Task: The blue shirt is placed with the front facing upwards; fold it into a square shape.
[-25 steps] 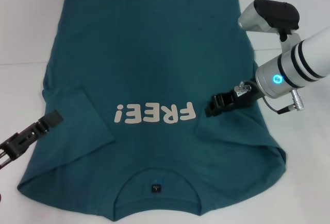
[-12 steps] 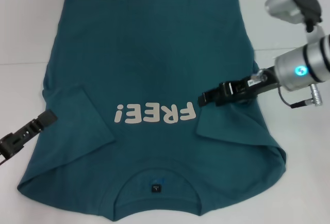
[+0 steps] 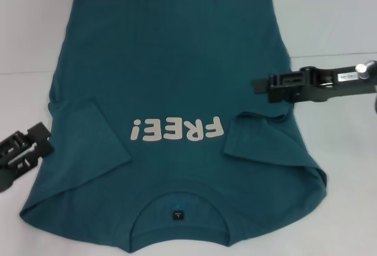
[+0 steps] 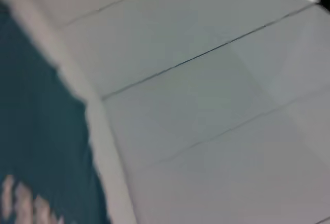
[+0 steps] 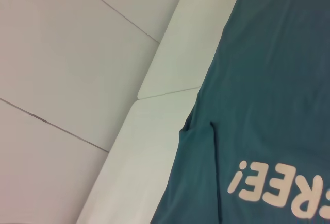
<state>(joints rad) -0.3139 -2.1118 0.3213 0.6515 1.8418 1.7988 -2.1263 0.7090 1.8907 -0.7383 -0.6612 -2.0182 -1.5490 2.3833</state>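
The blue shirt (image 3: 177, 120) lies flat and face up on the white table (image 3: 341, 26). Its collar (image 3: 177, 206) is at the near end, close to the robot, and its hem is at the far end. So its long way runs from near to far. Both short sleeves are already folded in over the body. The cream word "FREE!" (image 3: 177, 130) sits between them.

Nearest is the left gripper (image 3: 20, 150). It is raised over the shirt's left edge. The folded left sleeve is just to its inner side, toward the word. I cannot tell if its fingers are apart or together, and it holds nothing that I can see.

Farther off is the right gripper (image 3: 259, 85). It hangs over the shirt's right edge and points in across the cloth. The folded right sleeve (image 3: 265, 138) is on its near side, and the hem is on its far side. I cannot tell how its fingers stand either. No cloth seems to hang from it.

I think the next fold goes along the long way, bringing one end over the other. Each gripper is near its own side, and the left one is nearer the collar.

There are no boxes or bowls here.
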